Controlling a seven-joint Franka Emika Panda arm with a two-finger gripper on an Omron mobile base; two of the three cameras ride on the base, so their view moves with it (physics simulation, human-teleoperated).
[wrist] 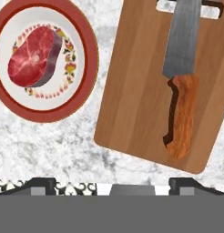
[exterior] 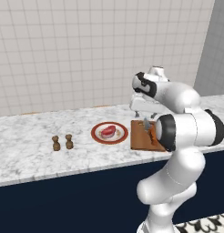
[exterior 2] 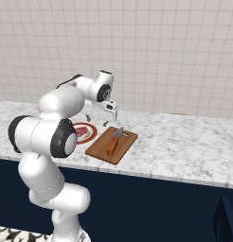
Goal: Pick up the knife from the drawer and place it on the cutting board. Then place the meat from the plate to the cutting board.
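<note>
The knife lies flat on the cutting board, released; the gripper, jaws spread and empty, hovers above. Next, centre over the meat on the plate beside the board. Two small brown shakers, probably salt and pepper, stand well clear.

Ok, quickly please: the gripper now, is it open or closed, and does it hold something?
Gripper: open, holding nothing; the knife lies on the cutting board.

- One knife
- One cutting board
- One plate, just beside the cutting board
- One piece of meat
- Two small brown shakers, past the plate
</note>
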